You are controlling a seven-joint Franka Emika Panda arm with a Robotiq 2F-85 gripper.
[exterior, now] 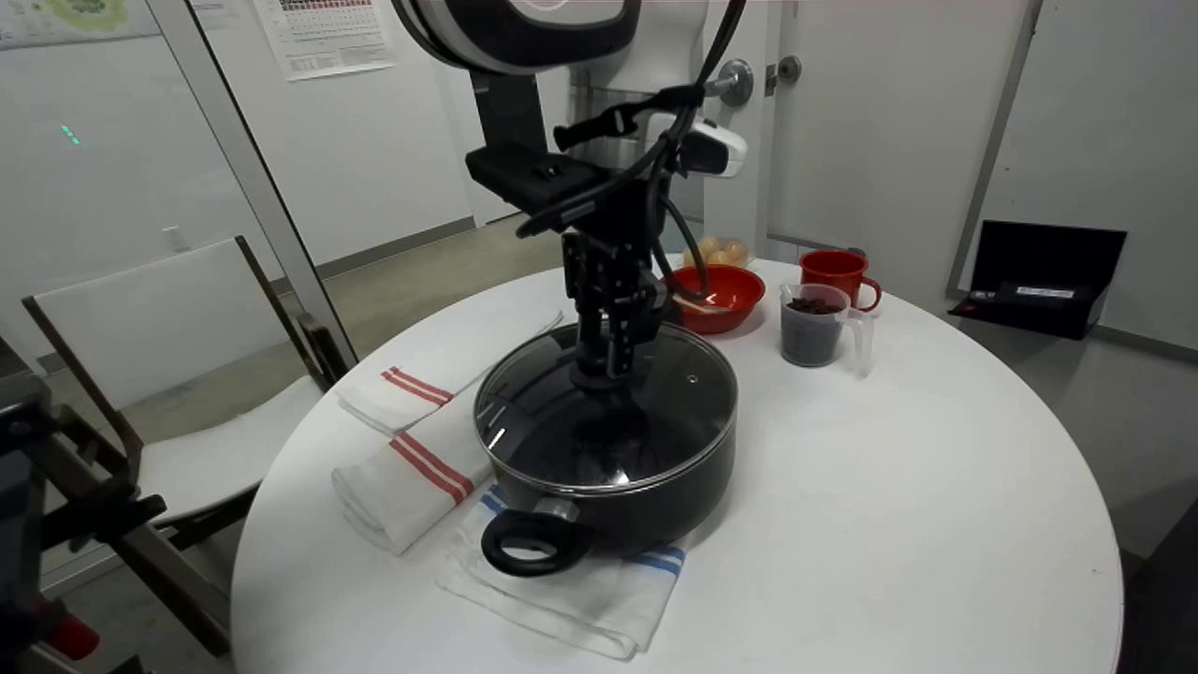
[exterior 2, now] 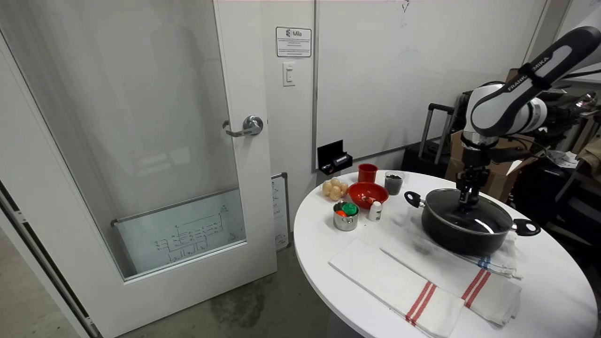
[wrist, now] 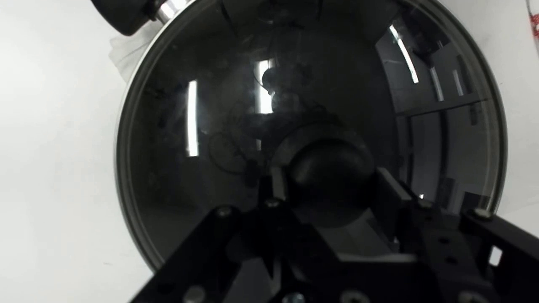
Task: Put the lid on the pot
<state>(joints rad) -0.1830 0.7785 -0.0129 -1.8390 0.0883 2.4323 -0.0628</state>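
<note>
Honestly, lid [exterior: 599,435] is seated on pot [exterior: 641,515], knob [wrist: 332,181] pinched by gripper [wrist: 334,184]. Risk: if knob isn't fully let go before lift-off, lid could be hauled up or left crooked. With any sideways shove, pot might get dragged on blue-striped towel [exterior: 585,599] underneath.

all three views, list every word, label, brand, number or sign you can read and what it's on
"Mila": wall sign; its smaller lines are unreadable.
"FRANK" and "MIKA": robot arm, a strap crossing between them.
Too small or blurred: wall posters, whiteboard handwriting, bottle label, black box label, green marks.
Wrist view: none.
</note>
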